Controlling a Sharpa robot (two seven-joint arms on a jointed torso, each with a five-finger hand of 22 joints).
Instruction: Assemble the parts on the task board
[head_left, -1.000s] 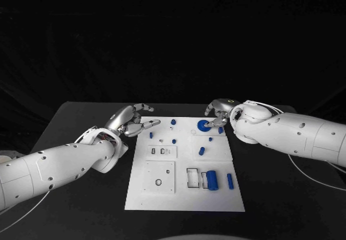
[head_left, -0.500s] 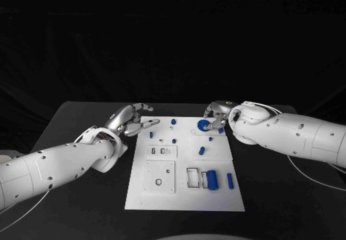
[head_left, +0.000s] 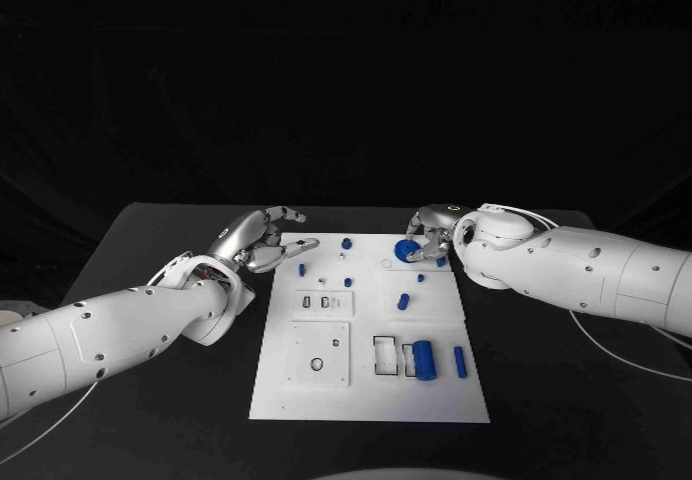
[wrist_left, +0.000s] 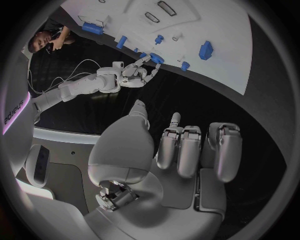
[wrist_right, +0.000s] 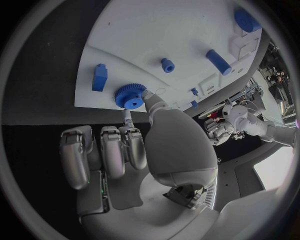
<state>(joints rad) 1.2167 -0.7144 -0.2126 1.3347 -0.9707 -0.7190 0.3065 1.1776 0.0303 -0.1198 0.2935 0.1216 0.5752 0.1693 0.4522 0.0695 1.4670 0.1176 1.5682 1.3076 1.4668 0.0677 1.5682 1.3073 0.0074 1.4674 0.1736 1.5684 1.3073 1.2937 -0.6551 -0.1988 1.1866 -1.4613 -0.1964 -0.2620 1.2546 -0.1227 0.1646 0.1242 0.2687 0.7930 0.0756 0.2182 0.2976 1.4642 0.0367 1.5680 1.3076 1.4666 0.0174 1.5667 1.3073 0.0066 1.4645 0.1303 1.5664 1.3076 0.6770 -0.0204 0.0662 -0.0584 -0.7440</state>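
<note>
The white task board (head_left: 368, 395) lies in the middle of the black table. A blue gear (head_left: 408, 250) sits near its far right corner. My right hand (head_left: 431, 231) is on that gear: in the right wrist view the thumb and a fingertip (wrist_right: 127, 114) pinch the gear (wrist_right: 130, 96) by its rim, while the other fingers of this hand (wrist_right: 137, 145) stay curled back. My left hand (head_left: 260, 240) hovers at the board's far left corner, fingers loosely bent and holding nothing. The left wrist view shows that hand (wrist_left: 181, 150) empty, with my right hand (wrist_left: 134, 75) beyond it at the gear (wrist_left: 156, 58).
Several small blue pegs (head_left: 348, 243) stand or lie across the far half of the board. A large blue cylinder (head_left: 423, 358) and a thinner blue pin (head_left: 460, 361) lie near its right front, beside a rectangular slot (head_left: 385, 356). Bare black table (head_left: 562, 390) surrounds the board.
My right hand has edged left onto the gear and its thumb and finger have drawn in around it. The gear and my left hand have stayed in place.
</note>
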